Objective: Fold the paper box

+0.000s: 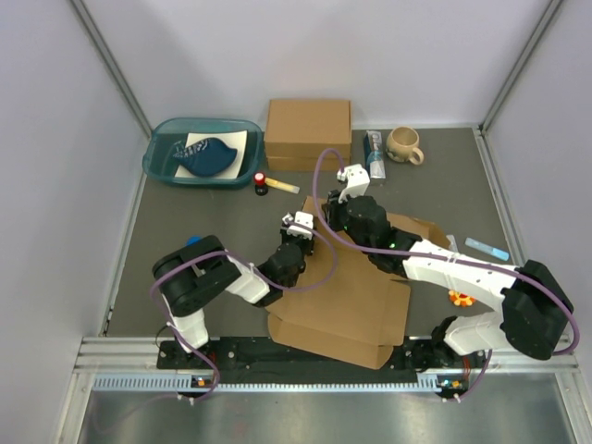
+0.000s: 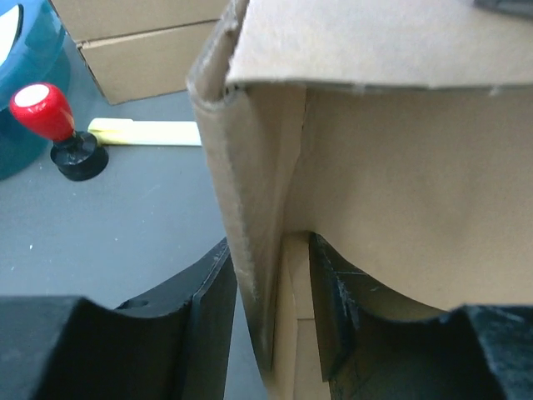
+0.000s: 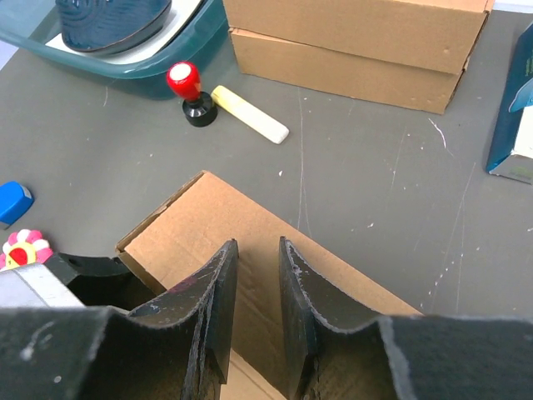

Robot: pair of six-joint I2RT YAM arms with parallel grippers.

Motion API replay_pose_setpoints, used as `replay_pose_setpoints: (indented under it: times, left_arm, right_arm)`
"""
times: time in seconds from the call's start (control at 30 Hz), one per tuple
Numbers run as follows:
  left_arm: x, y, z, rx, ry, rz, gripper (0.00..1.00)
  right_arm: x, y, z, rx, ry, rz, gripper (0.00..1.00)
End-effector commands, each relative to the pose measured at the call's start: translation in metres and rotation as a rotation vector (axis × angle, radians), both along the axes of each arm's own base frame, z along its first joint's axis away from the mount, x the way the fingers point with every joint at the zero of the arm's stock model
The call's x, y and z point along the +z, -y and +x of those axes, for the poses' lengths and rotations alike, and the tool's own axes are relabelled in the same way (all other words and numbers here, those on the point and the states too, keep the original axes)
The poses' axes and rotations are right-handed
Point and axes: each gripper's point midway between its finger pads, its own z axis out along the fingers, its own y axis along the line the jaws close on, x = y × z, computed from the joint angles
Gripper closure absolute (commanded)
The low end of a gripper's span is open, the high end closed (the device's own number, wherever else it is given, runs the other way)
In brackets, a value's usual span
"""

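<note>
top view, box: your paper box (image 1: 351,310) lies under left gripper (image 1: 298,225) and right gripper (image 1: 342,196). Its long axis looks like it runs from the near edge to far right, but the arms hide its middle.
left wrist, grip: jaws apart, straddling an upright box wall that's cut off at the frame top.
right wrist, grip: jaws a narrow slit apart above a flat box panel. You can't tell if the tips touch it.
</note>
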Motion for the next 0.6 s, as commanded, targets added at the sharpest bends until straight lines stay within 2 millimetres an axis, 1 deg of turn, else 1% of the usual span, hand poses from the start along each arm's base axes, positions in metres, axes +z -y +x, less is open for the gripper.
replay_pose_setpoints:
  times: [0.0,0.07,0.1,0.17,0.2,0.23,0.4,0.43,0.47,0.53,0.57]
  left_arm:
    - [-0.008,0.005,0.003,0.006,-0.033,-0.029,0.57]
    - [-0.01,0.007,0.005,0.011,-0.038,-0.024,0.66]
    - [-0.016,0.006,0.005,0.016,-0.055,0.001,0.76]
    - [-0.02,0.009,0.007,0.02,-0.069,0.015,0.88]
    - [-0.021,0.007,0.007,0.028,-0.069,0.016,0.97]
    - [-0.023,0.006,0.007,0.035,-0.072,0.015,1.0]
    - [-0.019,0.001,0.005,0.044,-0.056,-0.002,1.0]
    - [-0.019,-0.003,0.004,0.053,-0.052,0.005,1.0]
    - [-0.019,-0.005,0.004,0.057,-0.05,0.007,1.0]
    - [-0.019,-0.011,0.002,0.072,-0.049,0.014,1.0]
    - [-0.02,-0.016,0.002,0.09,-0.048,0.02,1.0]
  right_arm:
    - [-0.041,0.001,-0.019,0.06,-0.113,-0.081,0.73]
    - [-0.04,0.0,-0.019,0.064,-0.112,-0.08,0.73]
    - [-0.04,0.001,-0.019,0.064,-0.111,-0.081,0.73]
    - [-0.04,0.001,-0.019,0.064,-0.109,-0.083,0.73]
    - [-0.04,0.001,-0.02,0.065,-0.11,-0.082,0.73]
    - [-0.039,0.001,-0.02,0.067,-0.108,-0.081,0.73]
    - [-0.038,0.001,-0.021,0.072,-0.108,-0.082,0.73]
    - [-0.034,0.001,-0.021,0.07,-0.105,-0.079,0.73]
    - [-0.034,0.003,-0.022,0.064,-0.111,-0.082,0.69]
    - [-0.015,0.008,-0.019,0.031,-0.086,-0.062,0.59]
    - [-0.012,0.014,-0.02,0.015,-0.093,-0.07,0.47]
